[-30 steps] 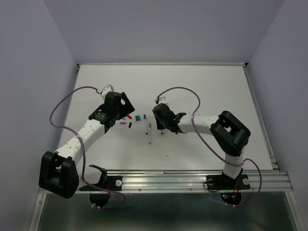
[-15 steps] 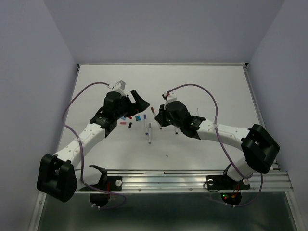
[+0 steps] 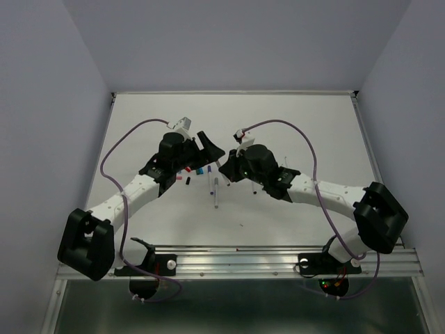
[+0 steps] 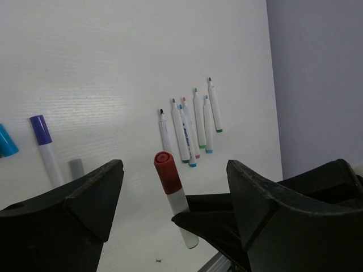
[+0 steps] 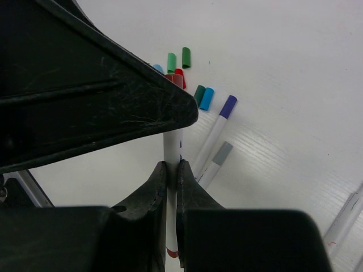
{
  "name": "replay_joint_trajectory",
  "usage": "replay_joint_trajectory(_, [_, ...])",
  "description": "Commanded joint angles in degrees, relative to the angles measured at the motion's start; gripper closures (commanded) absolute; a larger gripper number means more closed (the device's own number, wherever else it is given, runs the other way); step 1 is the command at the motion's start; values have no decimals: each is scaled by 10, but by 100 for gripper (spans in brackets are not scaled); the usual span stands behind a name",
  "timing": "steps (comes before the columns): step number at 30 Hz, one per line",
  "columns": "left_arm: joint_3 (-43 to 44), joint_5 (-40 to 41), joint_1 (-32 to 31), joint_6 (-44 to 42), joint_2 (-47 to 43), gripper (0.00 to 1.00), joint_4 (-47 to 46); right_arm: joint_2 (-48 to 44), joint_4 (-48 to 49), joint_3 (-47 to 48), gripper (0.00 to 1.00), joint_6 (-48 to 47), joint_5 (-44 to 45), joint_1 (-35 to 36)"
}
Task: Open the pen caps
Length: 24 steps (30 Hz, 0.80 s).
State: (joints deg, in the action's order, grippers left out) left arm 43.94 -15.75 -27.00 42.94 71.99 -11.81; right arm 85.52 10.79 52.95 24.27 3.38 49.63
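Observation:
My right gripper is shut on the white barrel of a pen and holds it above the table. The pen's red cap points up between the fingers of my left gripper. That gripper is open, with a gap on each side of the cap. In the top view the left gripper and right gripper meet at mid-table. Loose pen caps lie on the table: green, red, teal and blue.
A purple-capped pen and a grey-capped pen lie under the held pen. Several uncapped pens lie side by side further off. The table's metal front rail runs along the near edge.
The left arm swung toward the middle. The right gripper raised the red-capped pen, and the left gripper came round the cap, its fingers narrowing slightly.

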Motion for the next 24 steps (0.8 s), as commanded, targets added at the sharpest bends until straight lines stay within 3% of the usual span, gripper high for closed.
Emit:
replay_joint_trajectory(1, [11,-5,-4,1,3,22,-34,-30,43,2,99,2,-12,6])
replay_joint_trajectory(3, [13,-4,-4,3,4,39,-35,-30,43,1,99,-1,-16,6])
replay_joint_trajectory(14, [11,-9,-5,14,11,73,-42,-23,44,5,99,-5,-21,6])
replay_joint_trajectory(15, [10,-9,-5,14,11,83,-42,-19,44,6,99,-5,-19,6])
replay_joint_trajectory(18, [6,-3,-5,17,8,100,-42,-14,43,11,99,-8,-19,6])
replay_joint_trajectory(24, [28,69,-5,23,27,100,-39,-2,-7,4,99,-29,-85,6])
